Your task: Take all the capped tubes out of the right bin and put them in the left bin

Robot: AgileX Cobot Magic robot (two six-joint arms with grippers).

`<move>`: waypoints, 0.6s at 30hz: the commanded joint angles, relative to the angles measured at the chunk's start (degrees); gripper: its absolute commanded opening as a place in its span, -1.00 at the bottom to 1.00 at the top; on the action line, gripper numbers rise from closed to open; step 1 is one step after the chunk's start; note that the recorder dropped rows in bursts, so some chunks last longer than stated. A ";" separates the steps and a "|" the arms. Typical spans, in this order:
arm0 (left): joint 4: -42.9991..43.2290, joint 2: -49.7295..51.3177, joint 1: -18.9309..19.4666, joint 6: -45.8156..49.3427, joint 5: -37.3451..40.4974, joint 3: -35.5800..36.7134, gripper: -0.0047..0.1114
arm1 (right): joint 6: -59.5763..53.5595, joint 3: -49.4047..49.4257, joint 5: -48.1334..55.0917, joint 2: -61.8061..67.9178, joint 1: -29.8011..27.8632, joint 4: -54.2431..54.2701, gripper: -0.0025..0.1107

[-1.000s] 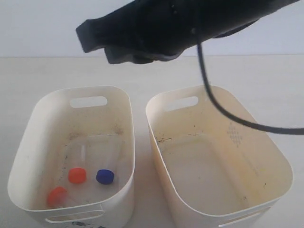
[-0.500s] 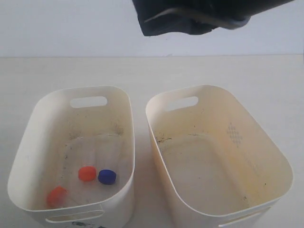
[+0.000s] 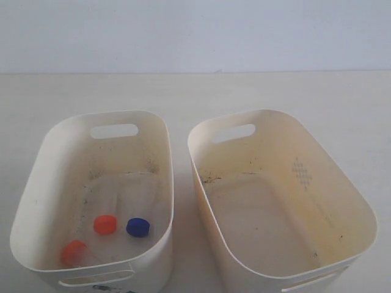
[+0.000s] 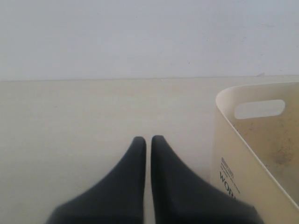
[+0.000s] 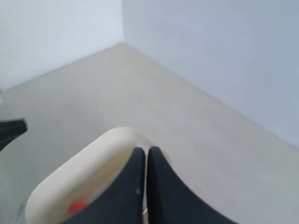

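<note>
My left gripper (image 4: 148, 138) and right gripper (image 5: 146, 150) sit pinched closed on nothing; capped tubes (image 3: 105, 224) lie near-side in the left bin (image 3: 67, 141).

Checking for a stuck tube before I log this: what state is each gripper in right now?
Left gripper: shut, nothing held.
Right gripper: shut, nothing held.

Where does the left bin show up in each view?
Exterior: left bin fills the lower left.
Left wrist: its printed corner beside the shut left gripper.
Right wrist: its rounded end beyond the shut right gripper.
Shared: an orange cap, exterior and right wrist.
</note>
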 commanded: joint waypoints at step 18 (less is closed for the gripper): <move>0.02 -0.19 0.06 -0.48 -0.13 -0.16 -0.84 | -1.22 67.99 -31.87 -55.92 -35.85 7.58 -0.93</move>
